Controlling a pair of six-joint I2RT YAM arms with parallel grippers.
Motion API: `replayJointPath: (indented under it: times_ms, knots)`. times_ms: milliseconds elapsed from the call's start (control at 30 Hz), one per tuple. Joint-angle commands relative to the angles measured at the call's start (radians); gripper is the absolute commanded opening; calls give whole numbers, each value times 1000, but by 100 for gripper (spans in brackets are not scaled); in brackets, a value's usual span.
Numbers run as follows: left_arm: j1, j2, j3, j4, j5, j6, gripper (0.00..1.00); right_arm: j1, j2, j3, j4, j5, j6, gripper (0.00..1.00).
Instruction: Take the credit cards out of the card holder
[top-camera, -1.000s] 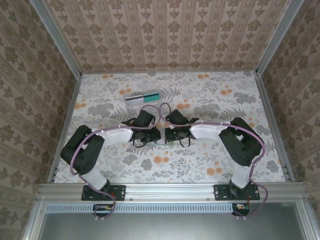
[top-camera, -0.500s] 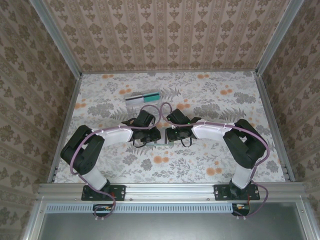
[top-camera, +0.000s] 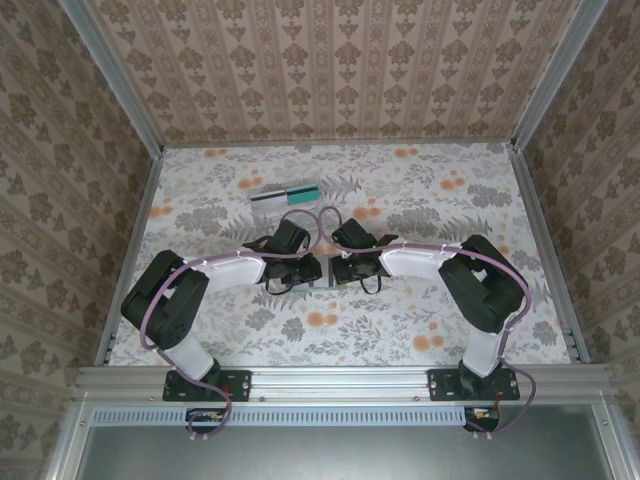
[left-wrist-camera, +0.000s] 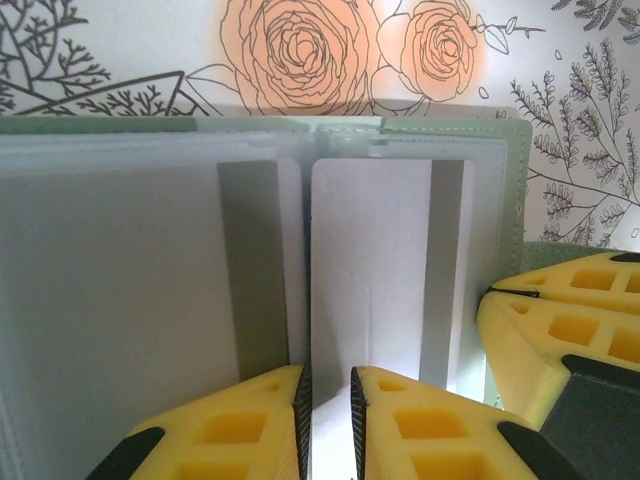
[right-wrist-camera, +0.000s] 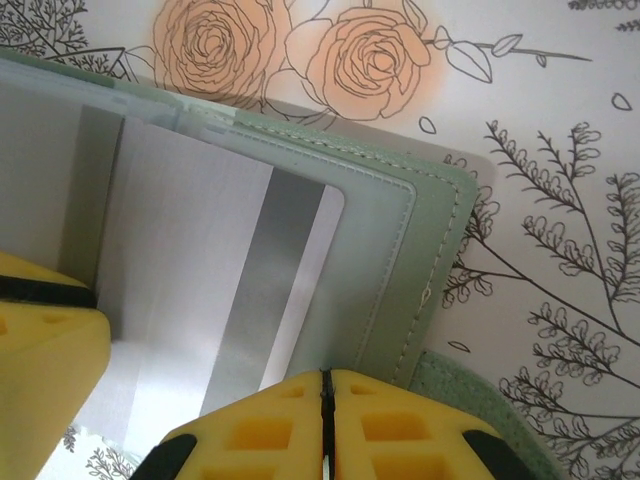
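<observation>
The green card holder (top-camera: 320, 285) lies open on the floral table, mostly hidden beneath both grippers. Its green rim (left-wrist-camera: 450, 128) and stitched right edge (right-wrist-camera: 400, 250) frame pale pockets. A white card with a grey stripe (left-wrist-camera: 370, 250) stands partly out of the middle pocket, and I see this card (right-wrist-camera: 200, 260) from the right wrist too. A second striped card (left-wrist-camera: 255, 260) sits in the left pocket. My left gripper (left-wrist-camera: 327, 400) is open by a narrow gap over the white card's near end. My right gripper (right-wrist-camera: 322, 385) is almost shut, low over the holder's right flap.
A clear plastic box (top-camera: 285, 197) holding white and teal cards lies on the table behind the grippers. The floral tabletop (top-camera: 420, 200) is bounded by patterned walls on three sides. Both arms bend inward and meet at the middle.
The right arm's elbow swayed slightly outward and came back. Both grippers have stayed at the card holder.
</observation>
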Motion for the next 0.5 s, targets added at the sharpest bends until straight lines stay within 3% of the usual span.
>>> replayJointPath:
  times_ms: [0, 367, 467]
  knots:
    - [8, 20, -16, 5, 15, 0, 21, 21, 47, 22, -9, -20, 7, 12]
    - [13, 6, -19, -1, 15, -6, 21, 34, 61, 33, -7, -17, 13, 11]
    - [14, -9, -14, -37, -6, 0, 21, 35, 66, 33, -10, -17, 9, 4]
